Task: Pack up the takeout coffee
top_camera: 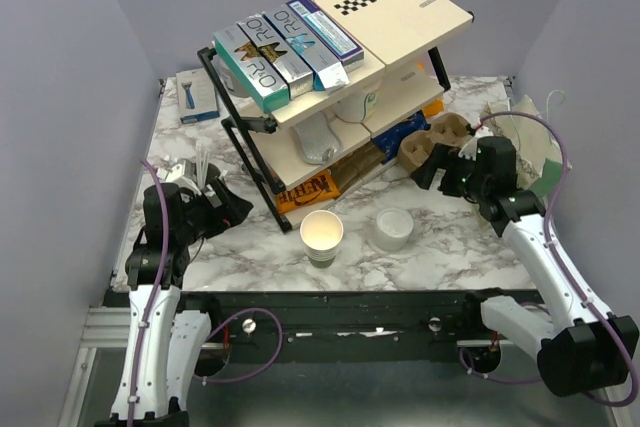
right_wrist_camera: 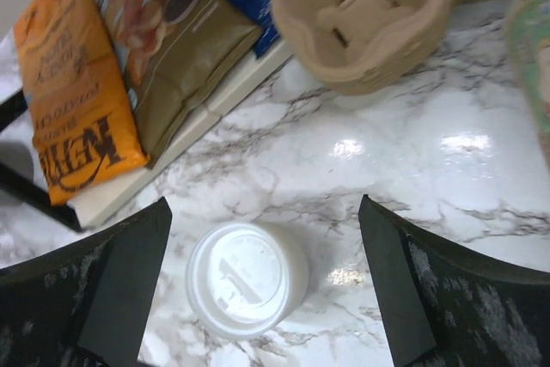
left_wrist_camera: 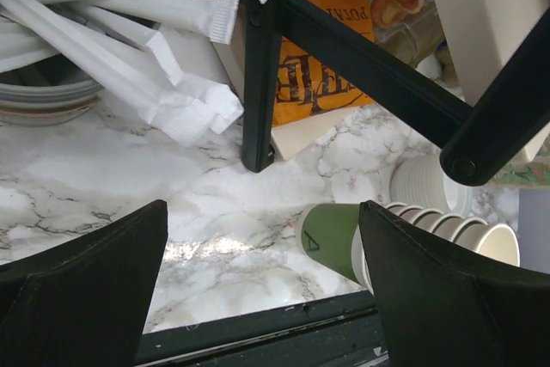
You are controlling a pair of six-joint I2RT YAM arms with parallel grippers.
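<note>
The right end effector (top_camera: 432, 173) is hanging released over the marble surface (top_camera: 450, 242), its jaws spread wide and gripping nothing. It is hovering just off the cardboard cup carrier (top_camera: 440, 139), which is lying at its 12 o'clock against the foot of the shelf rack (top_camera: 410, 7).

A stack of white plastic lids is standing on the surface at about 7 o'clock from that end effector, apart from it. In the right wrist view the stack is showing low between the two fingers, touching neither. A stack of lidless cups (top_camera: 321, 237) is standing at the lids' 9 o'clock, near them but not touching.

The left end effector (top_camera: 228, 209) is also released, its jaws standing wide with nothing between them but bare marble. It is raised over the surface's 9 o'clock side, right beside a bundle of wrapped straws (top_camera: 195, 169) and facing the rack's black leg. An orange snack bag (top_camera: 308, 187) is lying on the rack's bottom shelf, at 12 o'clock from the stack of cups.
</note>
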